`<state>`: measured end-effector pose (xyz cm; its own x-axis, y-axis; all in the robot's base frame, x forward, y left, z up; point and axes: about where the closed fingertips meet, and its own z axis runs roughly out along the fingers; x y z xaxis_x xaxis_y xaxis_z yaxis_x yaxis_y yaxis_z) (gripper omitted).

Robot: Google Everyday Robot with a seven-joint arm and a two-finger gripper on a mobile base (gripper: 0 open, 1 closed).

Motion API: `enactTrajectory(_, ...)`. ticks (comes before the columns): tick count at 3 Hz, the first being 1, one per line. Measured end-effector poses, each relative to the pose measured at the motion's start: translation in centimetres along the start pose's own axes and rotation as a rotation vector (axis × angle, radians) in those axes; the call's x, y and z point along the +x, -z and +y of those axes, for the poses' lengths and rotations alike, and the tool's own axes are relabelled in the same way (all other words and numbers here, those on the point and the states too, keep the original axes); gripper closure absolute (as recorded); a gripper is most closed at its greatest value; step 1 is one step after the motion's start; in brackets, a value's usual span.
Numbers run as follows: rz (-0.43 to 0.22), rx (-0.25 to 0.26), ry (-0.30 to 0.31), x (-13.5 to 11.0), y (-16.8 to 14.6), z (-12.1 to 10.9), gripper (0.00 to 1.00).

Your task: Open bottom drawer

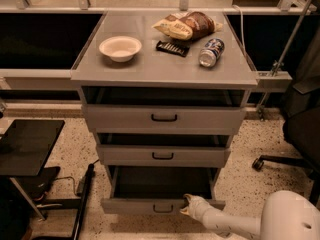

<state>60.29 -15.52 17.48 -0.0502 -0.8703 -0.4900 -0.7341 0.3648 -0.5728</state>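
Observation:
The grey cabinet has three drawers, all pulled out in steps. The bottom drawer is the lowest and stands out the furthest, with its dark inside showing and a small black handle on its flat front. My gripper is at the top edge of that drawer's front, just right of the handle. My white arm reaches in from the lower right. The middle drawer and top drawer are above it.
The cabinet top holds a white bowl, snack bags, a black bar and a can. A black office chair is on the right. A black side table and cables are on the left.

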Motion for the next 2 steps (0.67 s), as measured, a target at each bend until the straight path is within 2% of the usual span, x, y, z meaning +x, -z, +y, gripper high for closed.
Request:
enactTrajectory(1,0.009,-0.005,-0.026,0.27,0.65,1.50,1.00)
enactTrajectory(2,0.009,-0.005,-0.026,0.06,0.94,1.26,1.00)
